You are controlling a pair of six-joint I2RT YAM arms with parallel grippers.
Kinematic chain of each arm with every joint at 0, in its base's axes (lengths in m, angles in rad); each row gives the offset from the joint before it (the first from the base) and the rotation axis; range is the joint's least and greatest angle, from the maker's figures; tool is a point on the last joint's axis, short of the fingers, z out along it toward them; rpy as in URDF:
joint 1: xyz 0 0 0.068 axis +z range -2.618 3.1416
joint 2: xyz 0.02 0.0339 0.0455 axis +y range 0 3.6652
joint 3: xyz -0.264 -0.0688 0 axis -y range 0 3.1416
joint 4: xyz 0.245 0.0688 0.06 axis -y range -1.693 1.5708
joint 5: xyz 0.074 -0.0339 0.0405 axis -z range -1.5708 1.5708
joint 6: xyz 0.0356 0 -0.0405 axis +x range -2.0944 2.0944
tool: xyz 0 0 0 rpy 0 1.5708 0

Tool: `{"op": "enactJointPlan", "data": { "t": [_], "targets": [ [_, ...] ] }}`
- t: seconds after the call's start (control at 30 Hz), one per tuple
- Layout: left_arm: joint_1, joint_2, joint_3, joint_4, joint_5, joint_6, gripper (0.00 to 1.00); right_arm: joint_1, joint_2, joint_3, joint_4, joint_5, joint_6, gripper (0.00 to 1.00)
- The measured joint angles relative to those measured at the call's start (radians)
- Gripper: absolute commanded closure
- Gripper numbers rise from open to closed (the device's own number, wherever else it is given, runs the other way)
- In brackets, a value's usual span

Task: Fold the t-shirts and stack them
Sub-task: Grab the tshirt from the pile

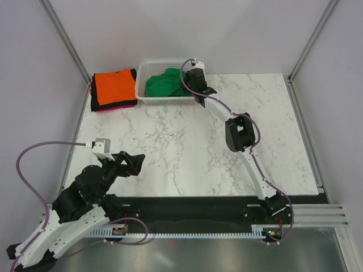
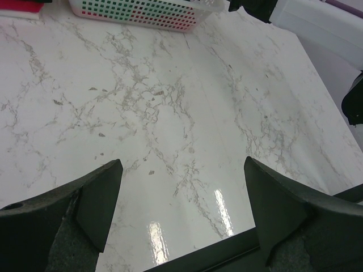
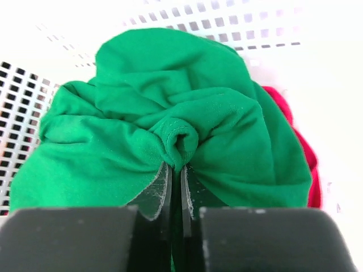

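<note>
The green t-shirt (image 3: pixel 170 113) lies crumpled in the white basket (image 1: pixel 148 101) at the far edge of the tabletop (image 1: pixel 187 141), with a pink t-shirt (image 3: pixel 303 158) under it. A raised fold of the green t-shirt is clamped in the right pincer (image 3: pixel 176 173). Picking up is judged the step in hand, and a lift clear of the basket wall is called for next. No long axis or heading can be read from the bunched cloth. The left pincer (image 2: pixel 181 195) is held wide apart and empty over the near tabletop.
</note>
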Motion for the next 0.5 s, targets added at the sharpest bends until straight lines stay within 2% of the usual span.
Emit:
{"op": "enactJointPlan", "data": {
  "t": [0.27,0.5],
  "targets": [
    [0.000,0.005,0.000,0.000,0.000,0.000,0.06,0.041,-0.053,-0.001,0.022,0.042,-0.049,0.95],
    [0.000,0.005,0.000,0.000,0.000,0.000,0.07,0.071,-0.304,-0.006,0.020,0.013,-0.054,0.94]
  ]
}}
